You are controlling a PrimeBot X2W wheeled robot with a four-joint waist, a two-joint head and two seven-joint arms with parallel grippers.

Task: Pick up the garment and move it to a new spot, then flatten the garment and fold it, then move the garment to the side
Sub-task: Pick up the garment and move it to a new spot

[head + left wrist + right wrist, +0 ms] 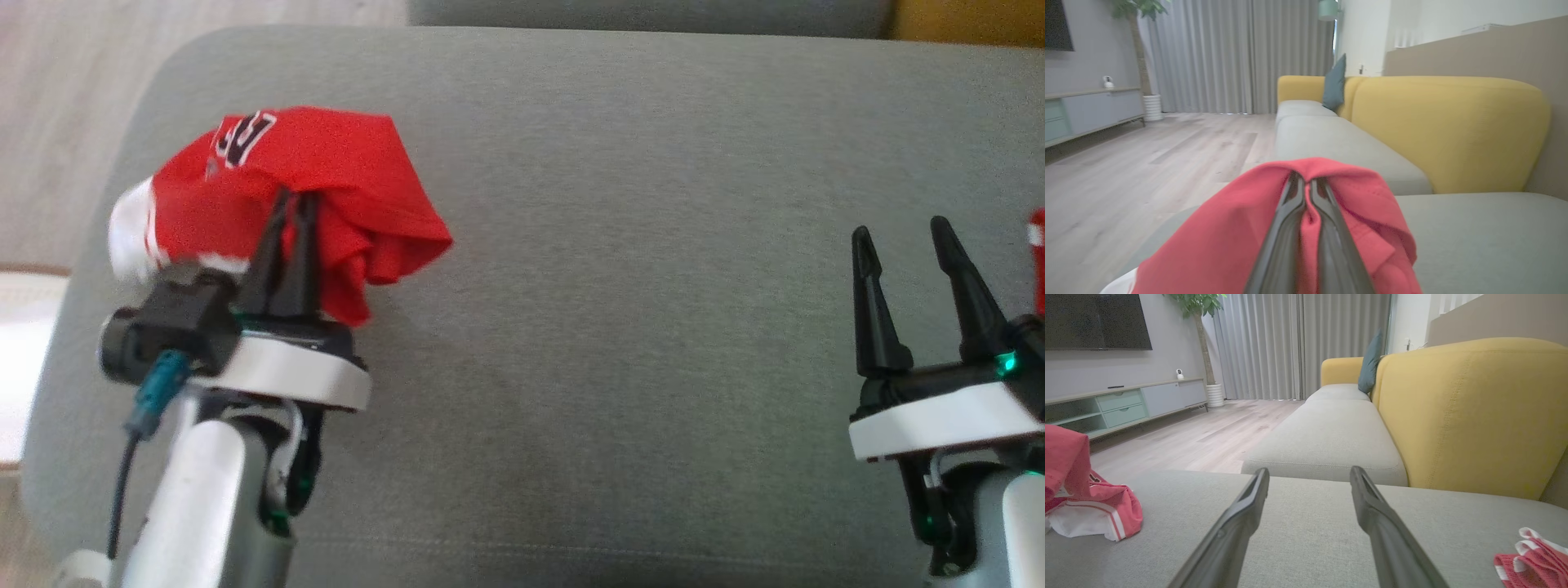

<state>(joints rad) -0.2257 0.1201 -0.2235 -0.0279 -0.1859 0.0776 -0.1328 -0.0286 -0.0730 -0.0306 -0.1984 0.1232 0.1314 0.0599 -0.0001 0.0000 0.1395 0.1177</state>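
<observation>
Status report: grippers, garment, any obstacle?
Left gripper shut on red garment, bunched at left end of cushion. Right gripper open, empty. Another red cloth beside it.

Left gripper [292,214] pinches the red garment [326,188]; right gripper [902,245] gapes apart.

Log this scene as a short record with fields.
cushion: grey, the work surface
garment: red, bunched at the cushion's left end
left gripper: shut on a fold of the garment
right gripper: open, empty, above the cushion
cloth: red and white, at the cushion's right edge
</observation>
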